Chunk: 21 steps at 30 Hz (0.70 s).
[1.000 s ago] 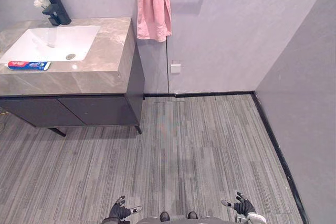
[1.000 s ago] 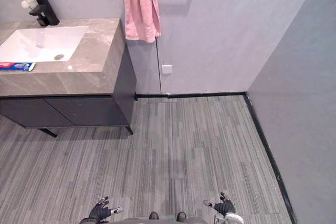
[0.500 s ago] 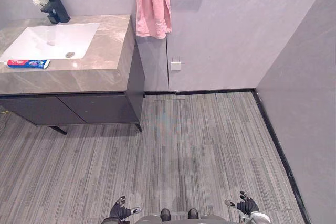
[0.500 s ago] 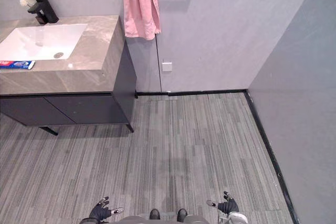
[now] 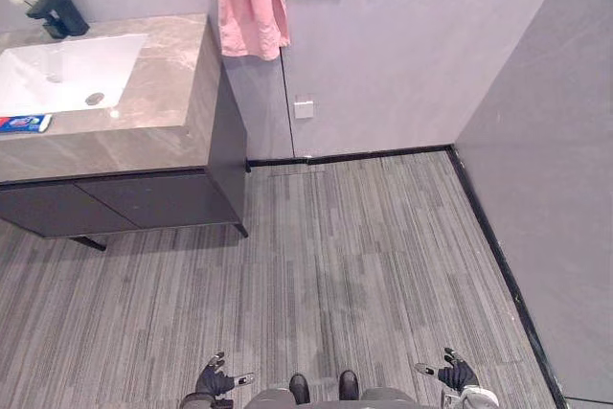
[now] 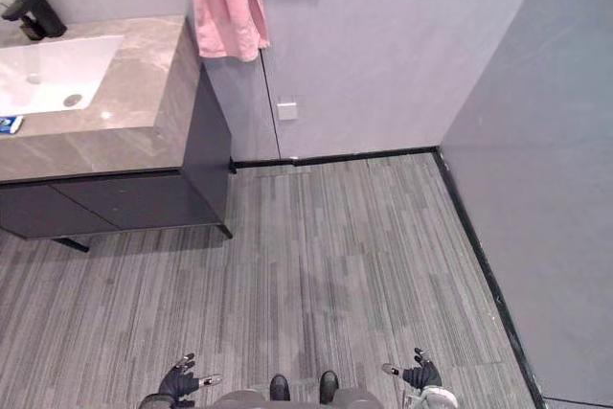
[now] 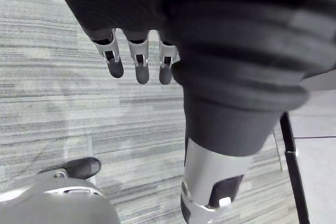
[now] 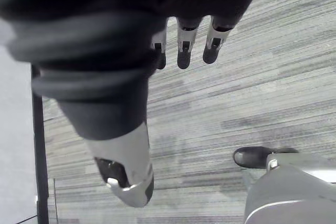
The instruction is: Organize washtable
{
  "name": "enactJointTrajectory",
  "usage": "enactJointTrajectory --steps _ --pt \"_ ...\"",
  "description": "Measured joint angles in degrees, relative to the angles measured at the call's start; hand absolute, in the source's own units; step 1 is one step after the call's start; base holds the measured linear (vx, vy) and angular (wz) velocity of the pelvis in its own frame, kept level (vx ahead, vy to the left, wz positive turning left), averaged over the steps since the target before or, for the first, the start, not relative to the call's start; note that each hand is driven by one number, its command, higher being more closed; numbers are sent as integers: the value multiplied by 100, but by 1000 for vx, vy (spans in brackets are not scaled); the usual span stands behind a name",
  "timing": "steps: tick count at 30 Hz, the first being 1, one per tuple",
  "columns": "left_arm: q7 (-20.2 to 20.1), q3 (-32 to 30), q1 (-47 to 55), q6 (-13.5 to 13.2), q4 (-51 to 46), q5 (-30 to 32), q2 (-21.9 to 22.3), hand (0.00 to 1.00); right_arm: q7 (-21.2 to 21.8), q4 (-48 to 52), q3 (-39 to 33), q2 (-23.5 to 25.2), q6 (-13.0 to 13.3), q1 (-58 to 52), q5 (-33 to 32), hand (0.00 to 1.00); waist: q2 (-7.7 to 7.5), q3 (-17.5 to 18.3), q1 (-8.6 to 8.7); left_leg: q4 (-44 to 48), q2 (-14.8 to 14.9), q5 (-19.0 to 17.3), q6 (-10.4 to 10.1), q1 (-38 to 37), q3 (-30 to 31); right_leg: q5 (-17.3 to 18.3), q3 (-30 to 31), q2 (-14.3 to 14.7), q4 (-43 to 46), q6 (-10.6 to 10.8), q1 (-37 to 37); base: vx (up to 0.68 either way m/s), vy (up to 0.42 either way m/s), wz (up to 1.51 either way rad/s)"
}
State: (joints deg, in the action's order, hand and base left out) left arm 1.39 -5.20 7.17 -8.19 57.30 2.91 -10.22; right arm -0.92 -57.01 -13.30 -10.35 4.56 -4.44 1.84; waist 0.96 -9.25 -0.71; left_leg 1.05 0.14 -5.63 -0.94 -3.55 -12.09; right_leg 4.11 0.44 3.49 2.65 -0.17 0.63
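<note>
The washtable point(image 5: 144, 136) stands far off at the upper left, a marble-look counter on a dark cabinet. Set into it is a white sink point(image 5: 57, 72) with a black faucet point(image 5: 53, 2) behind. A red and blue toothpaste tube point(image 5: 21, 124) lies on the counter in front of the sink. My left hand point(image 5: 215, 382) and right hand point(image 5: 457, 374) hang low over the floor at the bottom of the view, far from the counter. Both are open with relaxed fingers point(image 7: 137, 64) and hold nothing.
A pink towel point(image 5: 247, 2) hangs on the grey wall right of the counter. A white wall socket point(image 5: 304, 108) sits lower on that wall. A second grey wall point(image 5: 546, 141) closes the right side. Grey striped floor point(image 5: 354, 256) lies between me and the cabinet.
The whole picture has shifted left, so the camera has turned right; the counter now sits partly off the left edge. Both hands hang as before.
</note>
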Motion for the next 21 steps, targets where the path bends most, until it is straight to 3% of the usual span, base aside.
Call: enactJointTrajectory --steps 5,7,9,10,12,13,15,18,19,21 --pt "-10 1 -50 -7 -118 7 -4 0 4 67 27 -97 0 99 116 0 20 -22 -11 287 27 -231 73 204 -233 36 156 1 75 45 -198 76 30 -23" --pt "-11 1 -92 -8 -189 5 -10 0 5 69 33 -121 -2 158 117 0 42 -70 -6 477 33 -348 75 292 -266 213 155 -18 407 84 -337 81 39 -17" --pt "-10 4 -133 -7 -277 3 -16 0 5 69 50 -129 -5 186 115 0 34 -130 -16 759 37 -556 117 320 -360 619 118 -63 1346 231 -715 67 37 -18" --pt "-10 7 -155 -6 -286 1 -20 0 9 71 111 -121 -10 210 114 0 31 -193 -19 938 50 -678 142 285 -383 786 78 -88 2086 411 -985 65 33 -8" --pt "-9 22 -167 -5 -305 1 -41 0 9 85 267 -70 -20 232 113 0 5 -283 4 1035 64 -784 228 122 -395 793 -140 -169 3298 462 -1416 92 23 1" --pt "-7 67 -183 -2 -334 1 -80 0 12 125 307 3 -20 227 108 0 -43 -347 8 1032 58 -915 303 -50 -382 951 -387 -311 4033 466 -1696 106 1 3" --pt "-2 64 -214 6 -334 0 -81 0 20 119 447 63 -37 213 102 0 -43 -430 1 991 79 -1066 264 -275 -336 1262 -704 -657 4457 493 -2003 191 -24 4" --pt "6 57 -216 10 -330 -4 -24 0 51 119 513 62 -46 297 100 0 -16 -460 128 806 332 -1143 124 -489 -232 1287 -1017 -758 3505 535 -2298 268 -117 13" --pt "7 59 -215 11 -323 -5 -13 0 55 119 512 57 -46 296 100 0 -3 -468 163 748 398 -1144 83 -543 -208 1194 -1060 -741 3198 456 -2339 324 -183 21" --pt "0 74 -186 10 -310 -8 -17 0 58 119 513 56 -43 234 101 0 -117 -423 208 661 427 -1189 -172 -703 -156 497 -1054 -740 2368 252 -2378 365 -200 22"
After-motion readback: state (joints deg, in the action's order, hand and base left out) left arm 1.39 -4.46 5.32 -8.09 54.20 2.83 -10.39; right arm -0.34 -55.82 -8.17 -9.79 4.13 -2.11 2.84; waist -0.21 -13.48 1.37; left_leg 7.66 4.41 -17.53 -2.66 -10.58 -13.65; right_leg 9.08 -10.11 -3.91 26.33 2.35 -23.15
